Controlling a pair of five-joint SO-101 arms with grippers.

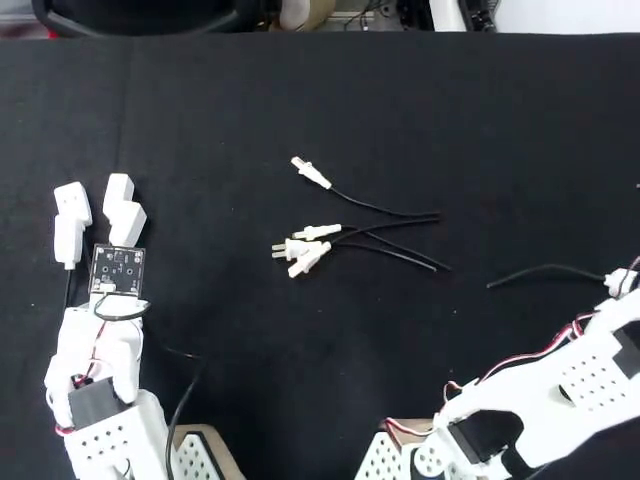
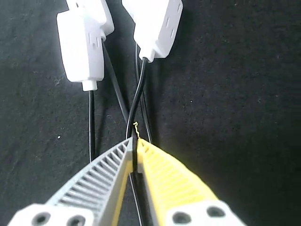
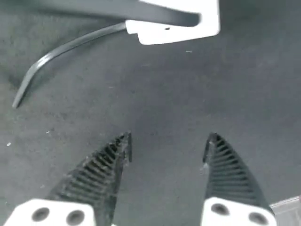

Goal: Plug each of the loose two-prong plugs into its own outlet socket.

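Four white outlet sockets (image 1: pixel 72 220) (image 1: pixel 120 195) (image 1: pixel 128 225) lie at the table's left on black cords. In the left wrist view two sockets (image 2: pixel 84 47) (image 2: pixel 157 23) lie just ahead of my left gripper (image 2: pixel 135 146), which is shut on one socket's black cord (image 2: pixel 136 106). Several loose white two-prong plugs (image 1: pixel 312 173) (image 1: pixel 305 250) lie mid-table with short black wires. Another socket (image 1: pixel 621 281) lies at the right edge. In the right wrist view that socket (image 3: pixel 178 26) is beyond my right gripper (image 3: pixel 169 141), which is open above the cloth with nothing between its fingers.
A black cloth (image 1: pixel 400 110) covers the whole table. The right socket's wire (image 1: pixel 545 270) trails toward the centre. The arm bases (image 1: pixel 200 455) (image 1: pixel 400 455) sit at the near edge, with a black cable (image 1: pixel 185 400) running beside the left one.
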